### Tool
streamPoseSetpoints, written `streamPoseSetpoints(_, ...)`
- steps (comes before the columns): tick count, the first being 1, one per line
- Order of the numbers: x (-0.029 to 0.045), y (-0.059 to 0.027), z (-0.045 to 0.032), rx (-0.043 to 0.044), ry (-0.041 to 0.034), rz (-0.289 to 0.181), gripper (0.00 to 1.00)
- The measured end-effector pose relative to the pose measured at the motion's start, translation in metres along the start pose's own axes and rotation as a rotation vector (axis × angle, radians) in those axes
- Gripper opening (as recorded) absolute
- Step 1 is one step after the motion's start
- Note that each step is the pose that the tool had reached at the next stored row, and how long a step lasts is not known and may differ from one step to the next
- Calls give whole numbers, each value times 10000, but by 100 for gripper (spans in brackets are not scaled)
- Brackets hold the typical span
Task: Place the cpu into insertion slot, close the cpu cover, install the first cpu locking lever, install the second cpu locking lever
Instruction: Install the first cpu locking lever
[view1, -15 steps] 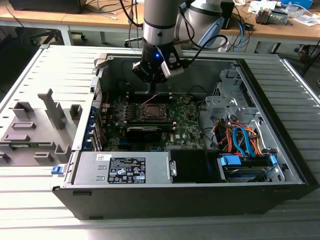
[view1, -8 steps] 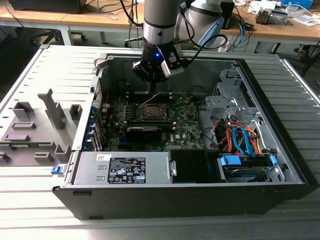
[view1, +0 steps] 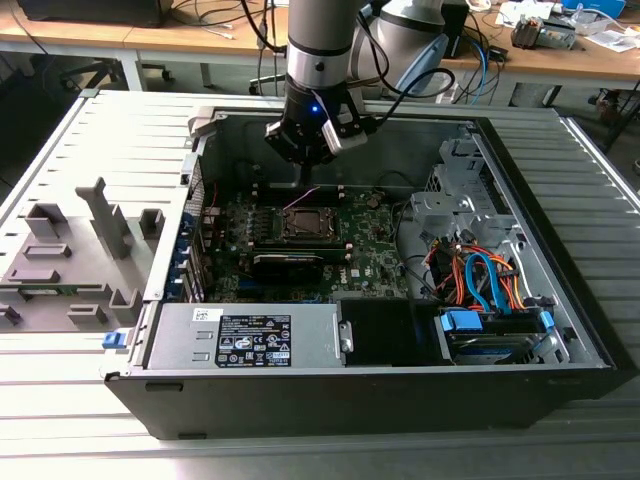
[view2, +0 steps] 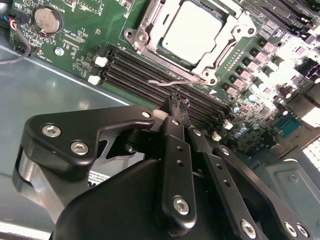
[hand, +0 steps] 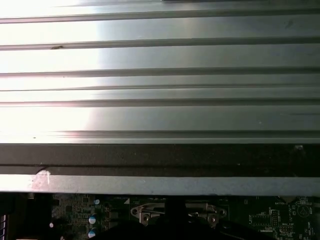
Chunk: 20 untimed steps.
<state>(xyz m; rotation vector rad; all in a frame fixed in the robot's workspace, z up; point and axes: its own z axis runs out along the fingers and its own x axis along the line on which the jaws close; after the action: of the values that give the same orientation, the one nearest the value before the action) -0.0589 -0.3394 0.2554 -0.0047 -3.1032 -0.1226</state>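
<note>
Hanging inside the open computer case (view1: 300, 395), the gripper (view2: 175, 107) has its two black fingers (view2: 172, 106) pressed together, with the tips right at a thin wire lever (view2: 172, 80); whether they pinch that wire I cannot tell. The second wrist view shows the cpu (view2: 192, 30) up close, lying flat in the insertion slot (view2: 150, 22) with the cpu cover (view2: 227, 42) down around it. Long dark memory slots (view2: 145, 72) run between the fingers and the slot. The exterior view shows more: the gripper stands just behind the slot, with the case's back wall (view1: 400, 140) close behind it. Toward the exterior view's right of the slot sit a metal drive cage (view1: 450, 215) and orange and blue cables (view1: 485, 280). The first wrist view shows the ridged grey table (hand: 160, 60) beyond the case edge.
</note>
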Motion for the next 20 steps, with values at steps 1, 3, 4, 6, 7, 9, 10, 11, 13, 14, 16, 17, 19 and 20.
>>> streamPoseSetpoints(1, 0, 1, 0, -1, 0, 0, 11)
streamPoseSetpoints(3, -1, 6, 1, -1, 0, -1, 11)
streamPoseSetpoints(4, -1, 7, 1, 0, 0, 0, 11)
streamPoseSetpoints(6, -2, 12, 1, 0, 0, 0, 11)
streamPoseSetpoints(7, -2, 14, 1, 0, 1, -1, 11)
streamPoseSetpoints(9, -3, 19, 2, 0, 0, -1, 11)
streamPoseSetpoints(10, -4, 21, 2, 0, 0, -1, 11)
streamPoseSetpoints(11, -4, 22, 2, -1, 0, -2, 11)
streamPoseSetpoints(13, -5, 28, 2, 0, 0, -2, 11)
streamPoseSetpoints(14, -6, 30, 3, 0, 0, -2, 11)
streamPoseSetpoints(16, -6, 34, 3, -1, 0, -1, 11)
streamPoseSetpoints(17, -6, 36, 3, 0, 0, -1, 11)
streamPoseSetpoints(19, -6, 42, 4, -1, 0, -2, 11)
streamPoseSetpoints(20, -6, 44, 5, -1, 0, -2, 11)
